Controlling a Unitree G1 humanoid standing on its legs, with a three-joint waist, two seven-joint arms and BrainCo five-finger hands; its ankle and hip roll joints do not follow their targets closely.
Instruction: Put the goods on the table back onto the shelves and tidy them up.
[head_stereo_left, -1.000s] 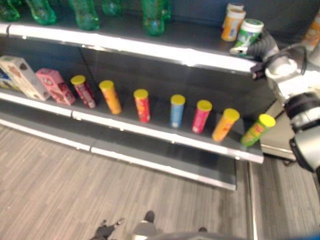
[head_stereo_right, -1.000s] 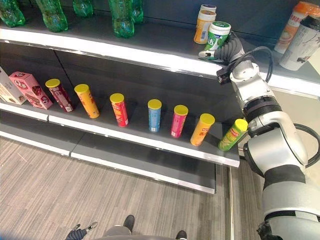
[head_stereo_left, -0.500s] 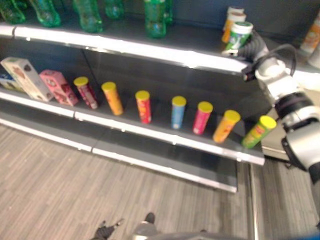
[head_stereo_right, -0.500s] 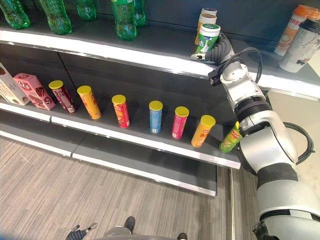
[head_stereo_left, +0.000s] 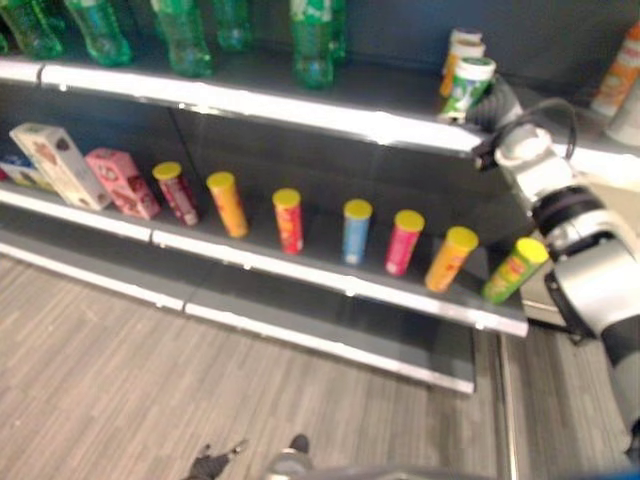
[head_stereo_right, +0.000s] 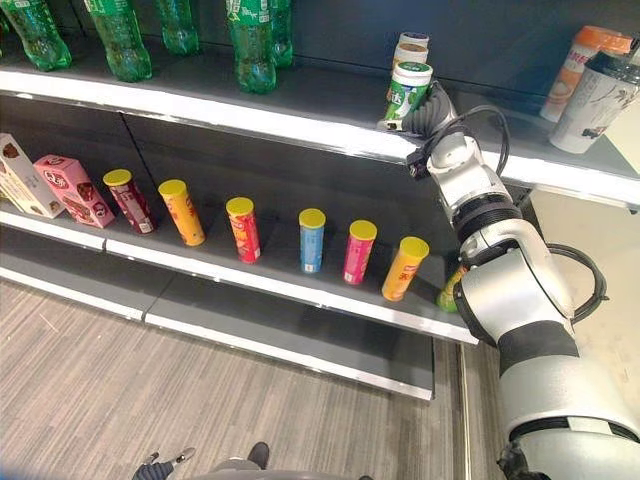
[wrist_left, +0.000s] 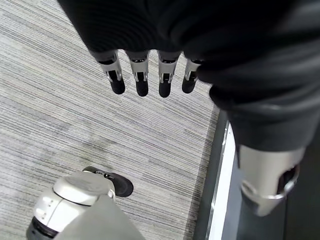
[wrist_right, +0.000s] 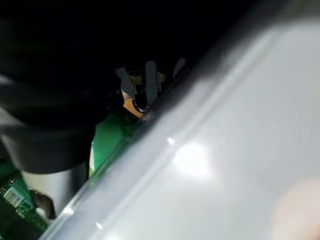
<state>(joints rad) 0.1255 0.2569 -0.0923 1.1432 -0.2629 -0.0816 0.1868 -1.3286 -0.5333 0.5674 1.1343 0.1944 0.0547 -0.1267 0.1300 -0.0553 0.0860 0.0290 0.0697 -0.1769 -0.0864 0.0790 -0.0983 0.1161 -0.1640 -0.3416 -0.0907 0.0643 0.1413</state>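
Observation:
A green and white canister (head_stereo_right: 408, 88) stands at the front edge of the top shelf (head_stereo_right: 300, 112), right in front of an orange and white jar (head_stereo_right: 411, 48). My right hand (head_stereo_right: 433, 108) is open at the canister on its right side. In the right wrist view the canister's green label (wrist_right: 107, 137) shows past the fingers (wrist_right: 148, 86), above the shelf's pale edge (wrist_right: 225, 150). My left hand (wrist_left: 141, 80) hangs over the floor, its fingers straight and holding nothing.
Several green bottles (head_stereo_right: 255, 45) stand at the left of the top shelf, two tall cups (head_stereo_right: 600, 95) at its right end. The lower shelf (head_stereo_right: 260, 275) holds a row of yellow-lidded tubes (head_stereo_right: 311, 240) and boxes (head_stereo_right: 72, 188) at the left.
My right hand has moved the green canister leftward along the top shelf, from beside the orange jar to in front of it, and stood it more upright. The camera has shifted slightly.

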